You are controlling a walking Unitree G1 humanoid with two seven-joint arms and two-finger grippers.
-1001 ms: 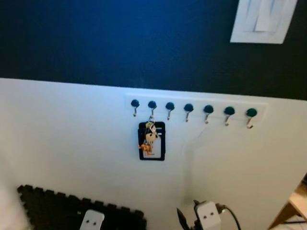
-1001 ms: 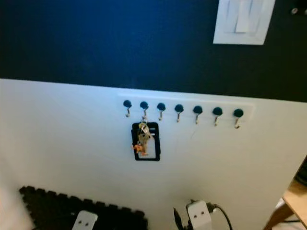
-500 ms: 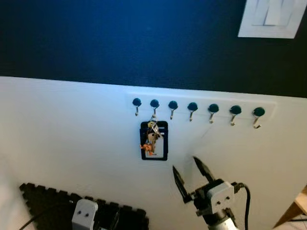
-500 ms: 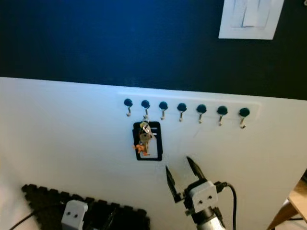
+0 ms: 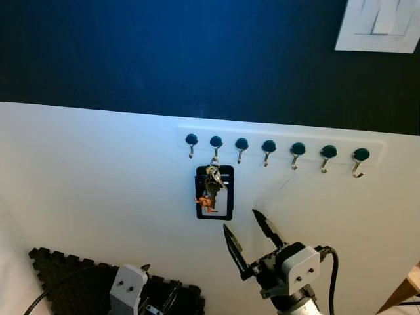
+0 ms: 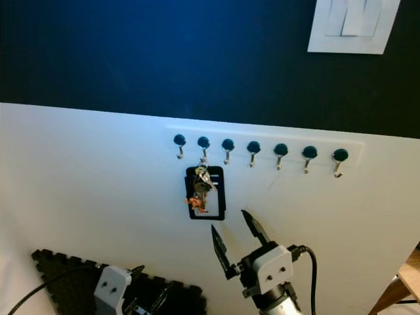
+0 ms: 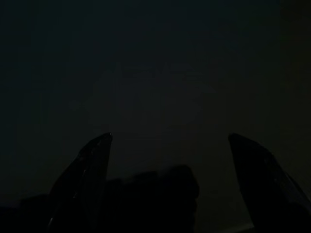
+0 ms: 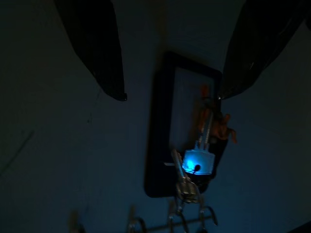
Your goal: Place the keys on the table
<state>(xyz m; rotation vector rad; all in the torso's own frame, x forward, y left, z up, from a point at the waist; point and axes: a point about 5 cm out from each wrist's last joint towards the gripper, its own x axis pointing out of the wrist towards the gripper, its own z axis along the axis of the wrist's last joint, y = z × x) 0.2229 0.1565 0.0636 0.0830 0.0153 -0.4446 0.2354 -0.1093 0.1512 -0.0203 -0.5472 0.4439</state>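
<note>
Keys (image 5: 211, 184): a small bunch with an orange charm, hanging from the second hook from the left of a hook rail (image 5: 275, 146). Behind the bunch, flat against the wall, hangs a black rectangular card holder (image 5: 215, 202) from the same hook. In the right wrist view the bunch (image 8: 197, 165) shows a pale round tag lit blue, with the orange charm beside it over the dark holder.

Hook rail: a white strip with seven dark-capped metal hooks in a row, fixed on the white lower wall (image 5: 92, 177). The other six hooks are bare.

Right gripper (image 5: 248, 236): raised before the white wall, just below and to the right of the card holder, apart from it. Its jaws stand apart, the two black fingers (image 5: 232, 248) pointing up toward the keys with nothing between them. A black cable loops from its pale wrist housing.

Left gripper (image 7: 170, 145): low at the near left, over a black interlocking mat (image 5: 72, 275); its jaws are spread wide in the very dark left wrist view, with nothing between them.

Upper wall (image 5: 164, 52): dark blue, above the white part. A white switch plate (image 5: 379, 26) sits on it at the far right.
</note>
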